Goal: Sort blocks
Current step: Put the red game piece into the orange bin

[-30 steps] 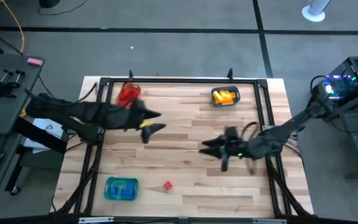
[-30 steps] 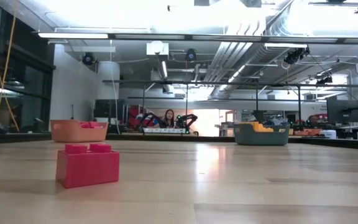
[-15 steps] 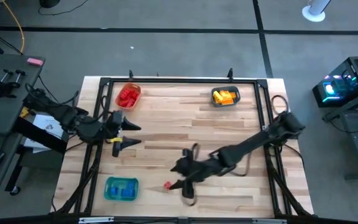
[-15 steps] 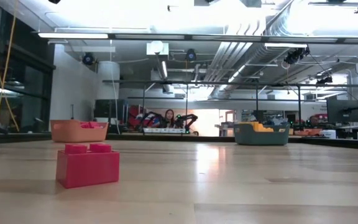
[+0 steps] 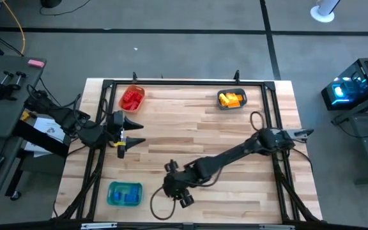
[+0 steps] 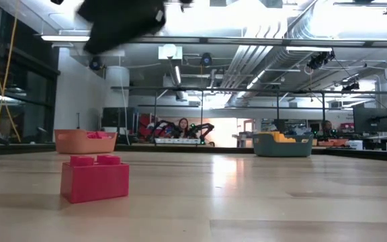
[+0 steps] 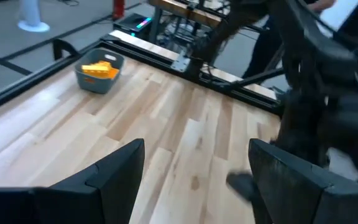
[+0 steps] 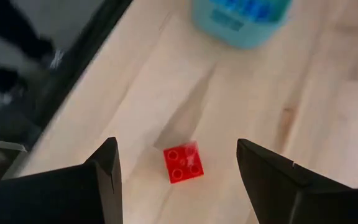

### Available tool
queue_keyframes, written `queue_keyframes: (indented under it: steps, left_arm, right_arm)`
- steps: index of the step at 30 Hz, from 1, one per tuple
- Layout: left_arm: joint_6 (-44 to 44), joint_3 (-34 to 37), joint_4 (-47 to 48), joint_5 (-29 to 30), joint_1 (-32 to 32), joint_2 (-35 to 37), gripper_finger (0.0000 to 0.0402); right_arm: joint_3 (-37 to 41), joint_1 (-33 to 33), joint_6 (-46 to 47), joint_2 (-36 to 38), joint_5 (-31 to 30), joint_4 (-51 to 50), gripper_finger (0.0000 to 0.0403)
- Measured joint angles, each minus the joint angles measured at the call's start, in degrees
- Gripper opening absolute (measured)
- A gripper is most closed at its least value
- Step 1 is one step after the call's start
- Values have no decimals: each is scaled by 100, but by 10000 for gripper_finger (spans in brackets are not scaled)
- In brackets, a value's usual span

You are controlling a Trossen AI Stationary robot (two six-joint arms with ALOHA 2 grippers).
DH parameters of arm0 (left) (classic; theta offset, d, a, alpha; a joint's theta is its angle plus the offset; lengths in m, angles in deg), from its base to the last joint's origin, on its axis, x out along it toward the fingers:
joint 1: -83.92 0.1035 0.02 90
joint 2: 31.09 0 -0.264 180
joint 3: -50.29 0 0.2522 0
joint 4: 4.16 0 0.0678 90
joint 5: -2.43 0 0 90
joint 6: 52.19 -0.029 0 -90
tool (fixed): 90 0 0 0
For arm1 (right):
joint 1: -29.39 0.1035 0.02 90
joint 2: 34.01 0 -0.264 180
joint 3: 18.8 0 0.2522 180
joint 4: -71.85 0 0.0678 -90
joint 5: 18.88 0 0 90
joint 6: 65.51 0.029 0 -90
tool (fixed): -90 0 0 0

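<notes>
Wooden table nearly sorted. My right gripper hangs over the near edge, fingers spread, nothing held; the last loose red block sits directly beneath, between the fingers, beside the blue tray. Left gripper waits, released, farther off.

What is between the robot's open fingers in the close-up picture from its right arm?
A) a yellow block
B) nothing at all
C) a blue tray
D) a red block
D: the right wrist view shows a red block lying on the table between the right end effector and its open fingers.
</notes>
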Motion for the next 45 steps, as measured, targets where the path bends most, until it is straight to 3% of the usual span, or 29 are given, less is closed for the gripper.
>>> queue_keyframes:
  steps: [7, 16, 22, 30, 37, 41, 45]
  left_arm:
    - [25, 0, 6, 269, 13, -111, 275]
    - [308, 0, 17, 518, 13, -338, 275]
    - [472, 0, 16, 578, 13, -550, 275]
    - [705, 0, -290, 575, 13, -723, 275]
    - [-728, -446, -1684, 402, 4, -431, 275]
    - [-1436, -1033, -1810, 401, -18, -136, 275]
    - [-2153, -1443, -1804, 400, -103, 157, 275]
  right_arm:
    - [-332, -145, -853, -582, 611, -156, 207]
    - [40, -166, -1191, -694, 528, -140, 207]
    - [297, -168, -1192, -694, 317, 447, 199]
    - [535, -168, -1184, -678, 307, 638, 150]
    - [325, -216, -632, -689, -356, 758, 17]
    - [-36, -374, -519, -642, -962, 663, 17]
    - [-639, -722, -630, -615, -1187, 746, 4]
